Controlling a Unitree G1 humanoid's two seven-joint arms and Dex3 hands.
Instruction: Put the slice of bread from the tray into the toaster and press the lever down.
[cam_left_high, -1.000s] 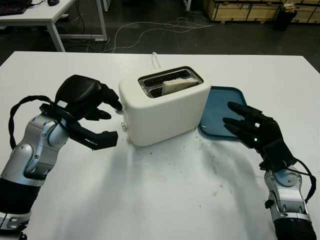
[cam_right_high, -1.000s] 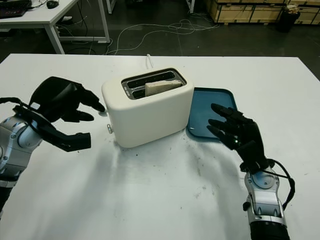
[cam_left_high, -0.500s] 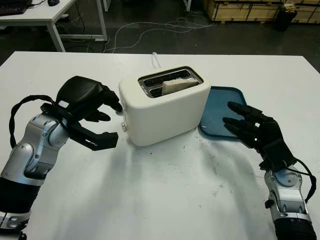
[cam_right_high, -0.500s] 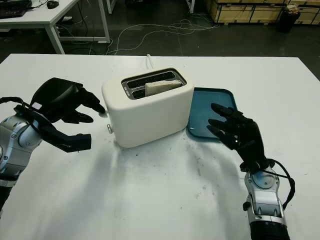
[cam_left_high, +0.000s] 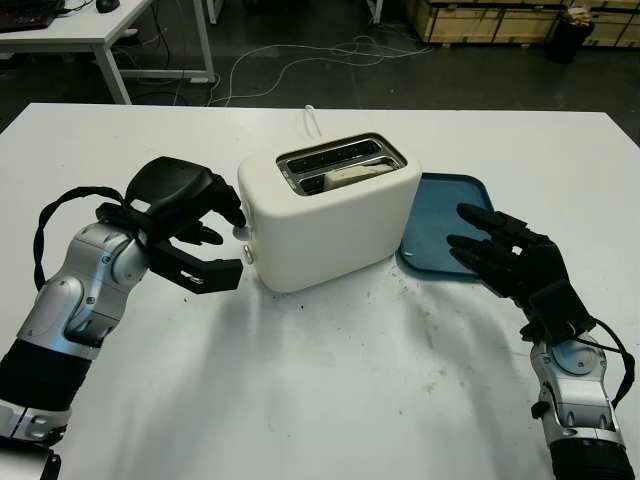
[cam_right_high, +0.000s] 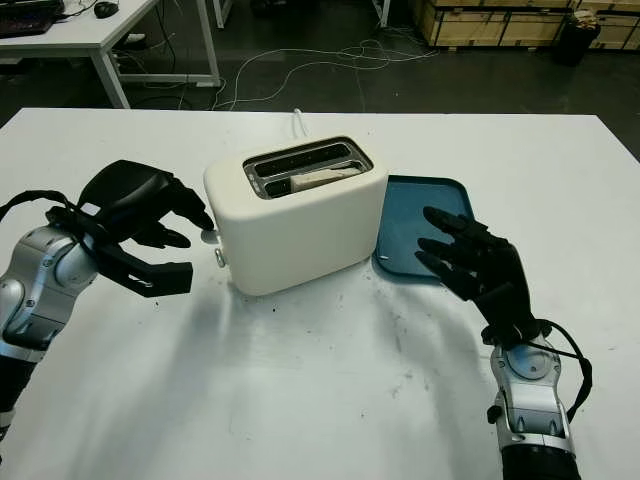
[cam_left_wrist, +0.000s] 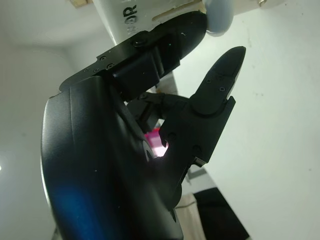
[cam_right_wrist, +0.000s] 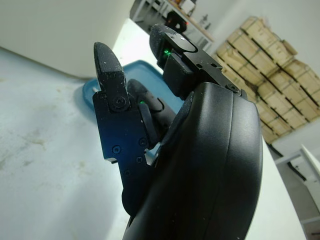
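One big white table (cam_left_high: 330, 400) holds everything, with small dark specks on its top. Behind it I see a dark floor with loose white cables (cam_left_high: 300, 55), another white table (cam_left_high: 100, 30), and wooden crates (cam_left_high: 480, 18) by the far wall.

On my table sits the cream-coloured two-slot toaster (cam_left_high: 330, 215). The pale slice of bread (cam_left_high: 352, 175) is low down in the slot nearer to me. The flat blue plastic tray (cam_left_high: 440, 225) lies just beside the toaster, on its right side.

My left hand (cam_left_high: 195, 235) is at the left end of the toaster. Its fingers are curled but hold nothing. One fingertip (cam_left_high: 237, 214) presses on top of the small round grey lever knob (cam_left_high: 240, 233). From my head I can just see the knob under the finger. My left wrist view shows it close up: the finger lies right on the grey knob (cam_left_wrist: 220, 15), next to the slit it slides in.

My right hand (cam_right_high: 472, 268) is open and holds nothing. It is above the near edge of the tray. My right wrist view shows the blue tray (cam_right_wrist: 95, 82) past my fingers, and stacked crates (cam_right_wrist: 270, 65) far off.
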